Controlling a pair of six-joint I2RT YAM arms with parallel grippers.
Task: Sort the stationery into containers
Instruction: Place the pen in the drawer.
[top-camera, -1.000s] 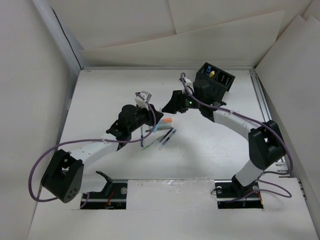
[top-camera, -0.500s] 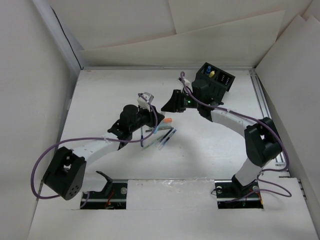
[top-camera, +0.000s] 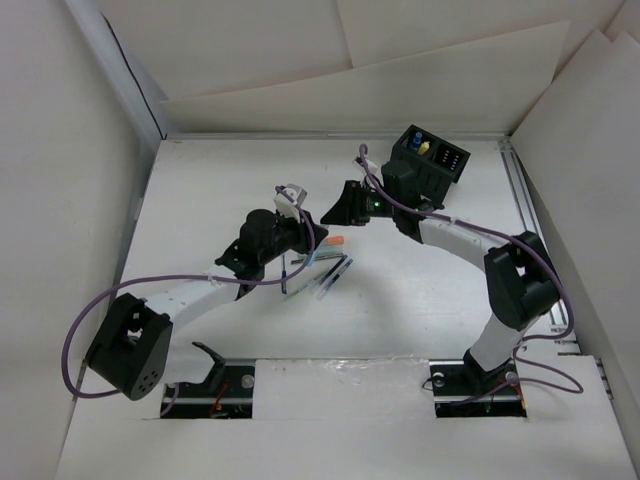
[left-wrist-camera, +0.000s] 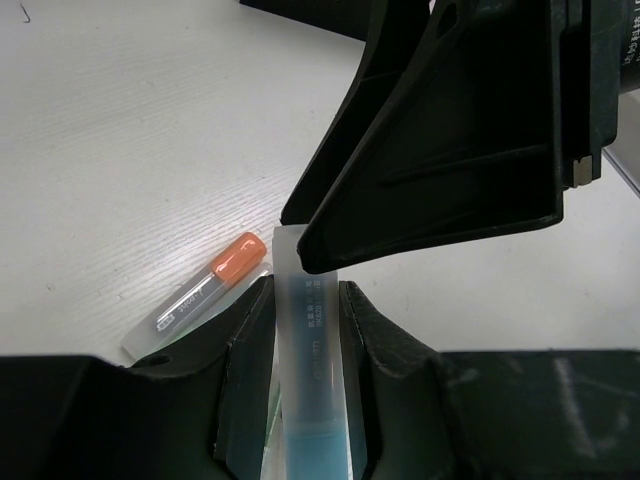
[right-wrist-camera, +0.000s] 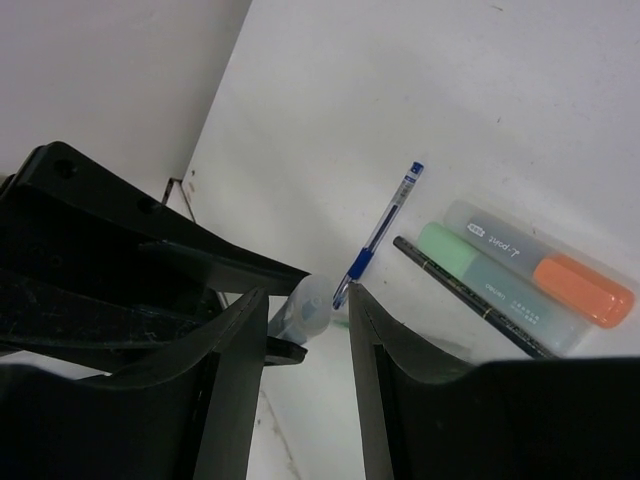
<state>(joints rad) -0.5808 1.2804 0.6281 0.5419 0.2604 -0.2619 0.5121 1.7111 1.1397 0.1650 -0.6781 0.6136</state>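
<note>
Item 1, your left gripper (left-wrist-camera: 305, 300): clenched on the clear marker (left-wrist-camera: 308, 350); both fingers (left-wrist-camera: 245, 350) pressed flat against its sides; the marker's body showed blue-teal low down between them and pale toward its tip; it was held off the table (top-camera: 200, 200), tip pointing away from the wrist.

Item 2, your right gripper (right-wrist-camera: 308, 300): it met the same clear marker at its free end; the rounded pale tip sat between the two fingers (right-wrist-camera: 225, 380); seen from the left wrist, the black fingers overlapped the marker's top end; whether the pads actually pinched it, you could not tell from either wrist view.

Item 3, loose stationery on the table, just beside both grippers: orange-capped marker (right-wrist-camera: 520, 275) and, beside it, a green-capped one, teal in a clear shell, lying flat; thin dark pen (right-wrist-camera: 470, 298) lying alongside it, touching or nearly so; blue pen (right-wrist-camera: 380, 235) next over, angled, its near end close to the right gripper's fingertips.

Item 4, black organiser box (top-camera: 455, 170): it stood at the far right of the table, behind your right arm, well apart from the loose pens; something blue (top-camera: 412, 139) and something yellow (top-camera: 425, 148) showed inside it; which compartment held them was too small to tell.
</note>
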